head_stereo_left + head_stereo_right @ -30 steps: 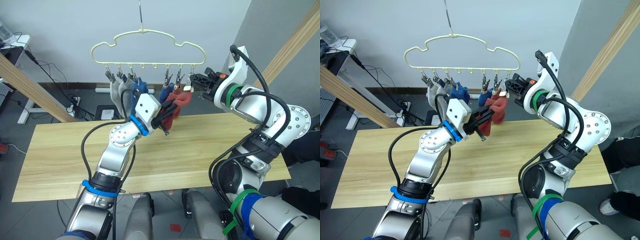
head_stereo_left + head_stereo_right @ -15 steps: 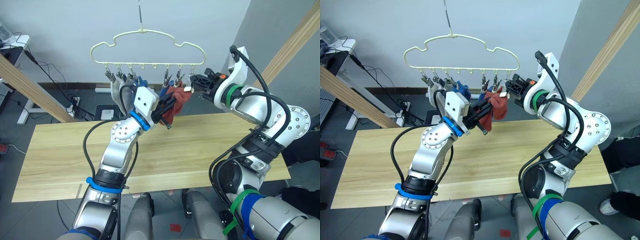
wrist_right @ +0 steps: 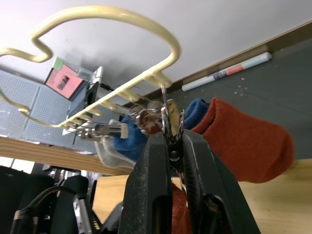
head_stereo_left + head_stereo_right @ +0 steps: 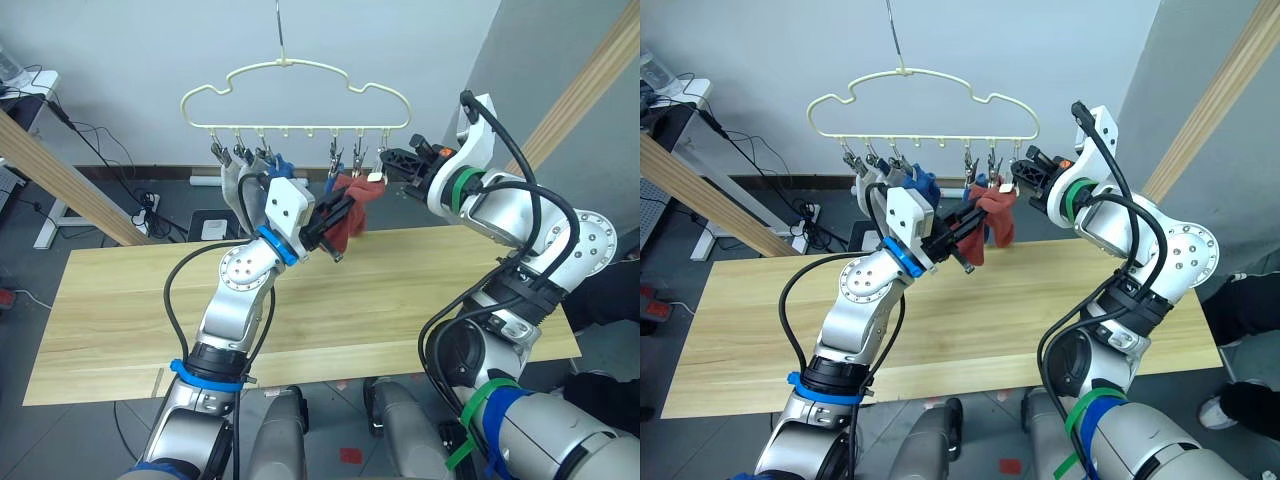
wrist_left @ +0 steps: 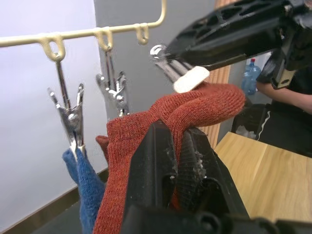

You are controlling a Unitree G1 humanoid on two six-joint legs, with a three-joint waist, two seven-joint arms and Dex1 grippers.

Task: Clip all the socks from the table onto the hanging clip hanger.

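A rust-red sock point(image 5: 161, 119) is raised by the left gripper point(image 5: 173, 156), its jaws closed tight on a fold of the knit, toward the last clip point(image 3: 169, 119) of the clip hanger point(image 4: 300, 80), which the right gripper point(image 3: 170, 146) pinches between nearly closed jaws. The risk: the free-hanging hanger may swing, or the clip may snap shut early, so the cuff misses its mouth and falls to the desk point(image 4: 420, 290). The toe juts beyond the left jaws, just beneath the clip; other socks already hang alongside.
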